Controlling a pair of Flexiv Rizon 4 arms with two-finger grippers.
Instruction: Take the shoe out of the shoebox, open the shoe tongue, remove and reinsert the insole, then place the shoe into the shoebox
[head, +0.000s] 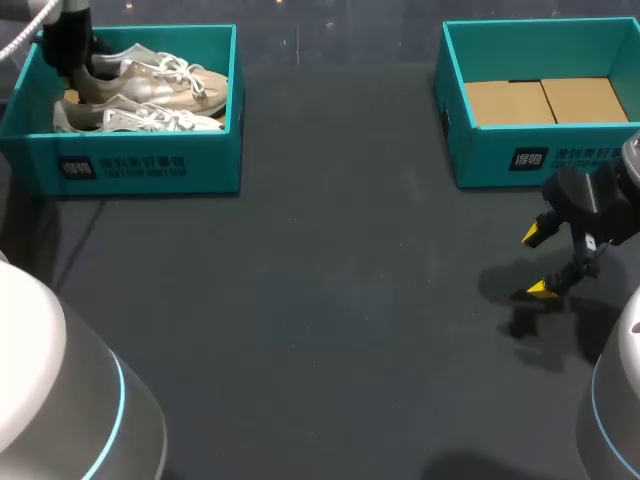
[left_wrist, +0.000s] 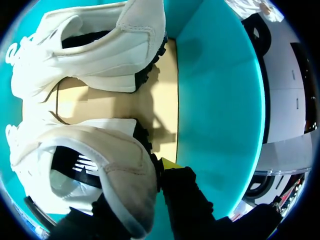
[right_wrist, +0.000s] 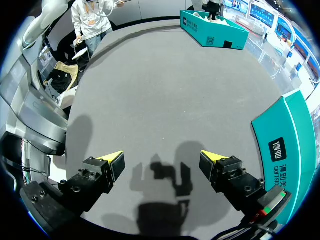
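Note:
Two white and beige laced shoes (head: 150, 95) lie side by side in the teal shoebox (head: 150, 165) at the table's far left. My left arm (head: 70, 45) reaches down into that box at the heel end. In the left wrist view my left gripper (left_wrist: 135, 185) is shut on the heel (left_wrist: 125, 175) of the nearer shoe, one black finger inside the collar and one outside by the teal wall (left_wrist: 220, 100). The other shoe (left_wrist: 100, 50) lies ahead of it. My right gripper (head: 538, 262) (right_wrist: 161, 159) hangs open and empty over the dark table at the right.
A second teal box (head: 540, 160) stands at the far right with only a cardboard bottom (head: 545, 100) inside; its wall (right_wrist: 287, 150) is close beside my right gripper. The dark grey tabletop (head: 330, 300) stretches between the two boxes.

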